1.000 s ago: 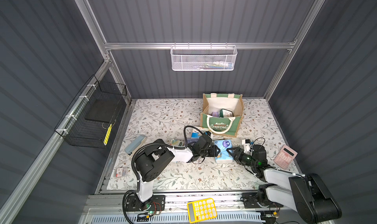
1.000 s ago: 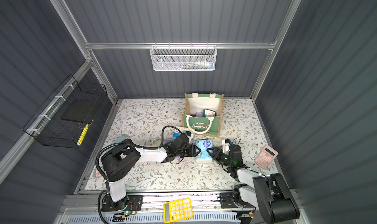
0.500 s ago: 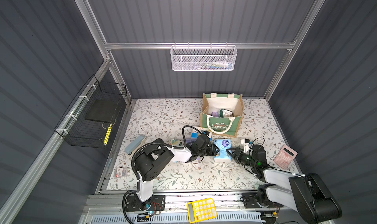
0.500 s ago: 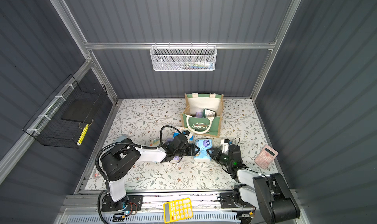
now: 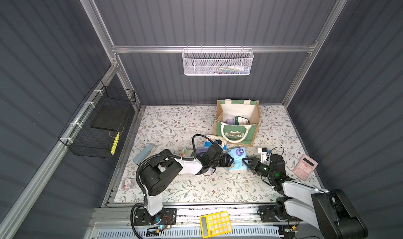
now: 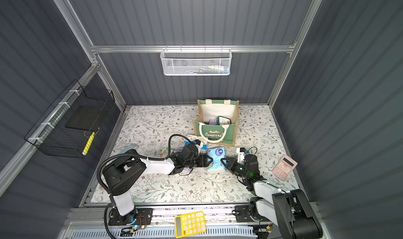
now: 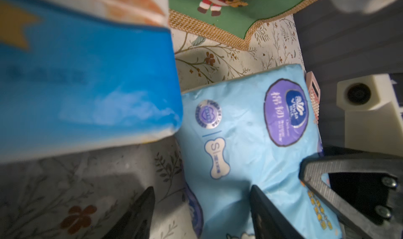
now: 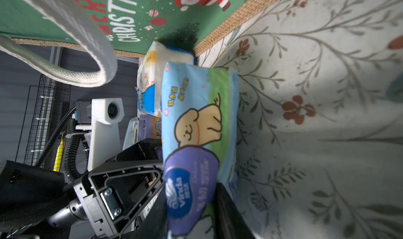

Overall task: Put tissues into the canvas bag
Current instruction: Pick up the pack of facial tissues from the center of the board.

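1. Tissues not yet bagged are seen around the left gripper. A cartoon-printed pack (image 5: 187, 152) and a purple-white pack (image 5: 201, 149) lie just beside the left forearm (image 5: 189, 167), and a white-blue-orange pack (image 7: 87, 81) lies close to its wrist. All three could be swept aside if that arm is swung carelessly.
2. The left gripper (image 5: 231, 161) is held with its jaws spread apart, one finger laid against the light blue tissue pack (image 5: 237, 156). If that contact is kept while the arm is pulled away, the pack could be dragged askew.
3. The light blue tissue pack is found outside the bag, on the floral cover (image 5: 174, 126) between both grippers and near the bag's green front. Being soft and slick-wrapped, it could sag or slide out when raised by one end.
4. The canvas bag (image 5: 248, 140) already holds a dark green pack (image 5: 239, 120) and a lavender pack (image 5: 230, 121). A rope handle (image 8: 72, 37) is draped over the front. It could be snagged, or the rim struck and the bag shoved, if the pack is carried too low.
5. The right gripper (image 5: 245, 162) is closing on one end of the light blue tissue pack, whose wrapper looks creased. Should only film be caught, the hold could be lost.
6. The pink calculator (image 5: 304, 167) lies well apart and would be knocked only by a wide sweep of the right arm (image 5: 298, 190).
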